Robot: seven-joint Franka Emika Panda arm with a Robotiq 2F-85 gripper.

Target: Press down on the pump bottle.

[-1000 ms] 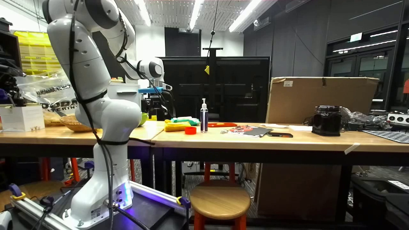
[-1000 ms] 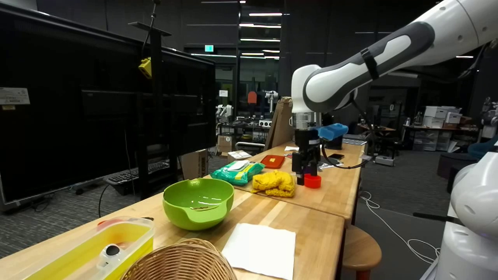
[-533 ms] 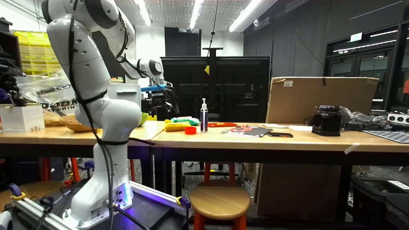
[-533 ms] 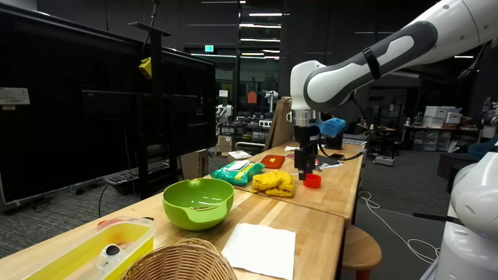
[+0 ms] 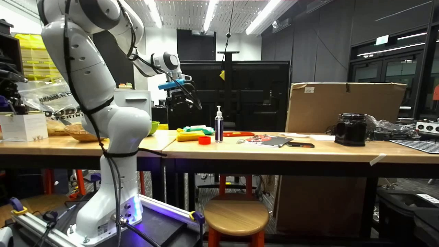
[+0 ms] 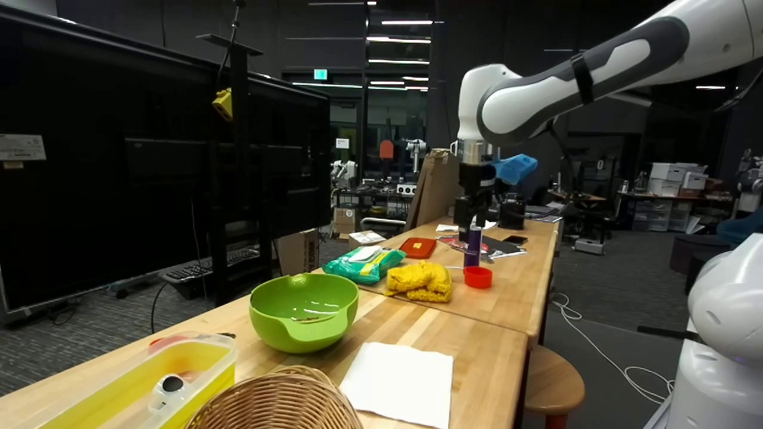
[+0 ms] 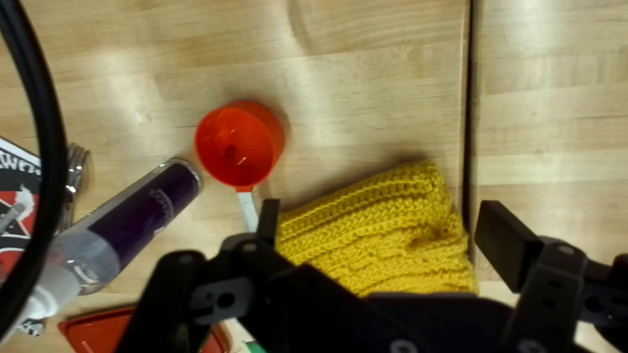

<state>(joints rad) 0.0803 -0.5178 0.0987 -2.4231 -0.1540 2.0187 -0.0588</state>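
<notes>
The pump bottle (image 5: 219, 127) is slim and clear with dark purple and a pale pump head (image 5: 219, 111). It stands upright on the table. In an exterior view the bottle (image 6: 472, 247) is partly hidden behind my gripper (image 6: 470, 220). In the wrist view the bottle (image 7: 147, 211) lies to the left, its pump head at the lower left edge, partly behind a black cable. My gripper (image 7: 382, 235) is open and empty, with its fingers apart above a yellow knitted cloth (image 7: 382, 235). In an exterior view my gripper (image 5: 180, 103) hangs left of the bottle, apart from it.
A red measuring cup (image 7: 240, 142) stands close beside the bottle. A green wipes pack (image 6: 363, 264), a red tray (image 6: 418, 247) and a green bowl (image 6: 304, 313) are nearby. A black container (image 5: 350, 130) and a cardboard box (image 5: 343, 106) stand farther right.
My gripper has risen and, in an exterior view, shifted right toward the bottle's side. The bottle, earlier largely hidden behind the gripper in an exterior view, now shows. The bottle has not moved.
</notes>
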